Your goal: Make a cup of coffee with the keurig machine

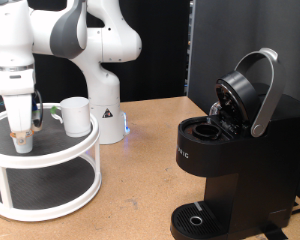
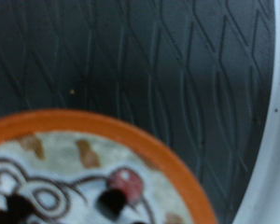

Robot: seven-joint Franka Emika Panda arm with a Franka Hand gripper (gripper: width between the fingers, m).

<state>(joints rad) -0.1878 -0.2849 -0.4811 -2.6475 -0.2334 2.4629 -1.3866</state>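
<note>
I have the gripper (image 1: 23, 138) down at a pod (image 2: 79, 182) on the stand (image 1: 50, 160) | finger spread: cannot tell | cup (image 1: 76, 116) standing beside, rigid, breakable, graspable by rim | coffee maker (image 1: 235, 150) lid gaping open.

The hand (image 1: 23, 135) sits low on the tiered stand (image 1: 50, 160) beside the cup (image 1: 76, 116); keurig machine (image 1: 230, 150) lid raised.

Cup (image 1: 76, 116) on stand (image 1: 50, 150) — exterior view's left of keurig machine (image 1: 230, 160)
</note>
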